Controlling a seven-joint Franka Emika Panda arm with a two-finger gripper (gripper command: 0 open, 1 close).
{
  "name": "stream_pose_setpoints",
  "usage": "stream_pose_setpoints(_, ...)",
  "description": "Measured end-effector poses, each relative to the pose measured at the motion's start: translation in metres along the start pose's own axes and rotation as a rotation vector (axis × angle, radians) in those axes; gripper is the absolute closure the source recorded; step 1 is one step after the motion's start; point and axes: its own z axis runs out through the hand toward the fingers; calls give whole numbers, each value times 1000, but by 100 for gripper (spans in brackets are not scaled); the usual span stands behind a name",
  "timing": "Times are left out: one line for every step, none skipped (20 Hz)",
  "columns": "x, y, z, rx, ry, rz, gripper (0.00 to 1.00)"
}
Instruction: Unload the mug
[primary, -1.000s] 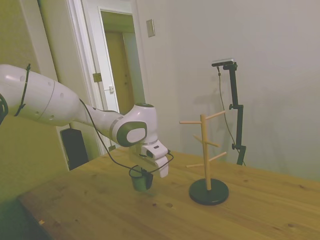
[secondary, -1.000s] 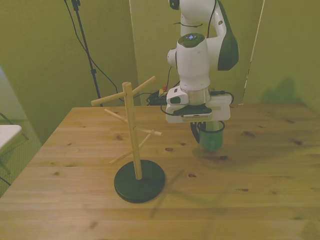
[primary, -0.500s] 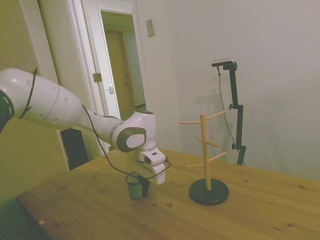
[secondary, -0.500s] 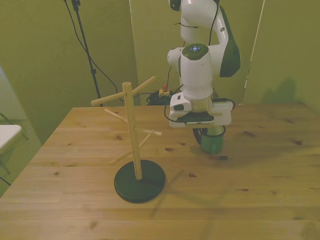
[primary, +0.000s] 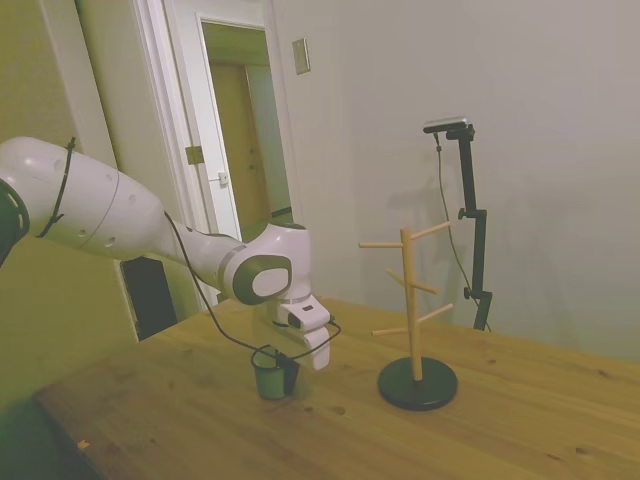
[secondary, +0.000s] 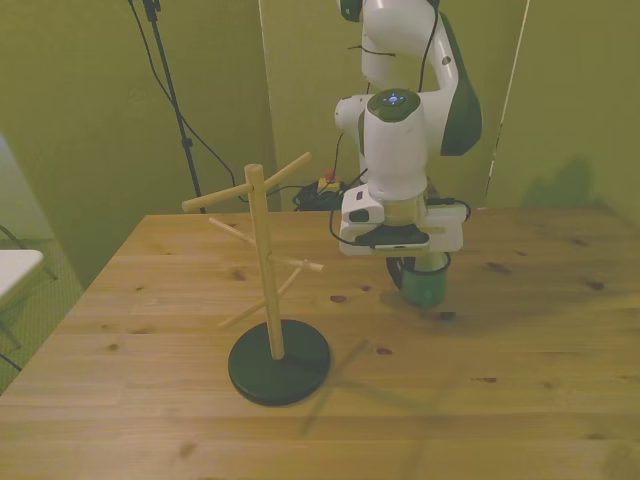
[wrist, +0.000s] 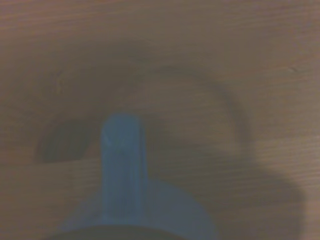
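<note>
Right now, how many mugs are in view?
1. The mug stands on the table under the hand, off the peg stand; none visible elsewhere.

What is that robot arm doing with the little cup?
The white robot arm's gripper is right down at the mug, which sits upright on the wooden table, or very nearly so. The wooden peg stand is apart from it, towards the front view's left, with no mug on its pegs. The mug has not been let go.
</note>
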Motion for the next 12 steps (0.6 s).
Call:
stream_pose_setpoints(0,0,0,0,0,0,0)
stream_pose_setpoints(0,0,0,0,0,0,0)
stream_pose_setpoints(1,0,0,0,0,0,0)
stream_pose_setpoints(1,1,0,0,0,-1,0)
stream_pose_setpoints(1,1,-1,1,1,-2,0)
stream_pose_setpoints(1,1,-1,1,2,-3,0)
stream_pose_setpoints(1,1,-2,2,3,-4,0)
stream_pose_setpoints(1,1,-3,4,4,-7,0)
stream_pose_setpoints(0,1,-5,6,6,-11,0)
stream_pose_setpoints(0,1,-7,9,9,-14,0)
stream_pose_setpoints(0,1,-10,13,12,-18,0)
stream_pose_setpoints(-1,2,-15,19,17,-22,0)
